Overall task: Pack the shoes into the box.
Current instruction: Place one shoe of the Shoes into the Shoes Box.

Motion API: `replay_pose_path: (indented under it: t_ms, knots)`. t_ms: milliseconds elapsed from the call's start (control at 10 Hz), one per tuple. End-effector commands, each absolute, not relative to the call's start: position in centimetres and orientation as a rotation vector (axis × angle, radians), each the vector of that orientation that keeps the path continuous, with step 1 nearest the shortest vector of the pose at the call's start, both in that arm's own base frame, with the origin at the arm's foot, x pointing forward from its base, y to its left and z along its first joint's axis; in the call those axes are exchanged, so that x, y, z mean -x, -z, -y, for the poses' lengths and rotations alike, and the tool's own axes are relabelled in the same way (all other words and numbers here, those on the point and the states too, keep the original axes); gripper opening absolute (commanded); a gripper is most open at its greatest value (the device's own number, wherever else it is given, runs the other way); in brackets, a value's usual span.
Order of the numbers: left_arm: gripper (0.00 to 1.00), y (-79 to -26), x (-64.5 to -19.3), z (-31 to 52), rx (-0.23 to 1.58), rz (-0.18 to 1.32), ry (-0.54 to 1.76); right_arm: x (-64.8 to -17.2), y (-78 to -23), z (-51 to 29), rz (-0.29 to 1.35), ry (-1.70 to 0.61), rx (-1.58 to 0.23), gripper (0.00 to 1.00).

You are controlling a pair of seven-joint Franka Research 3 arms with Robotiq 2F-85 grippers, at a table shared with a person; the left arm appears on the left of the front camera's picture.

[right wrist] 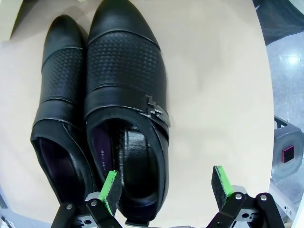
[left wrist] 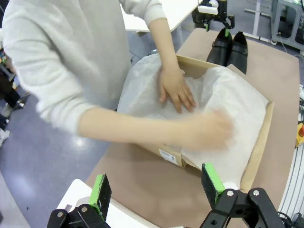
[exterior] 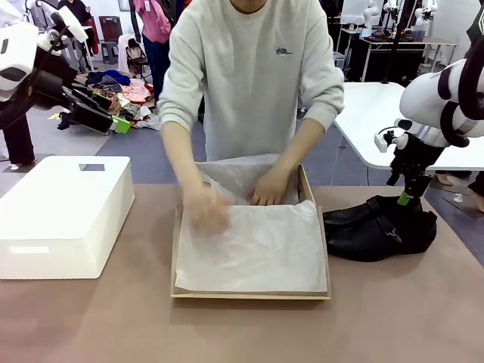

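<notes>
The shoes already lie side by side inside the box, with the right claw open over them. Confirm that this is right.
Not quite: the shoes lie on the table beside the box, not inside it, as the front view shows. They are side by side, with the right claw open over them.

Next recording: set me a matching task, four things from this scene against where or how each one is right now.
Things:
1. shoes
2. box
3. white bin
4. right gripper

Place or state:
A. open, over the pair's heels
B. on the robot's left of the box
C. side by side, on the robot's right of the box
D. in the middle, lined with tissue paper

Pairs: 1-C, 2-D, 3-B, 4-A
</notes>
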State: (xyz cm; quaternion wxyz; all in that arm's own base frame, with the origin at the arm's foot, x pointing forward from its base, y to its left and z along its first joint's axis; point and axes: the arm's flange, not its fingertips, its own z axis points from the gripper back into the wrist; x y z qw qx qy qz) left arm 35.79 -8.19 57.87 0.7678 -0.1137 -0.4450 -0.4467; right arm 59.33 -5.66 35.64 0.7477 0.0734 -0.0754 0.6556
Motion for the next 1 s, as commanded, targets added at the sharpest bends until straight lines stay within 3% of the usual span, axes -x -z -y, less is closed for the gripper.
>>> replay_pose_path:
  t_ms: [0,900]
  knots:
    - [1.00,-57.9,-35.8,8.2,0.256,0.968,0.970,-60.9,-35.7,5.8,0.157,-1.457,-0.157,1.00]
    - [1.00,-57.9,-35.8,8.2,0.256,0.968,0.970,-61.7,-33.0,5.4,0.095,-1.444,-0.185,1.00]
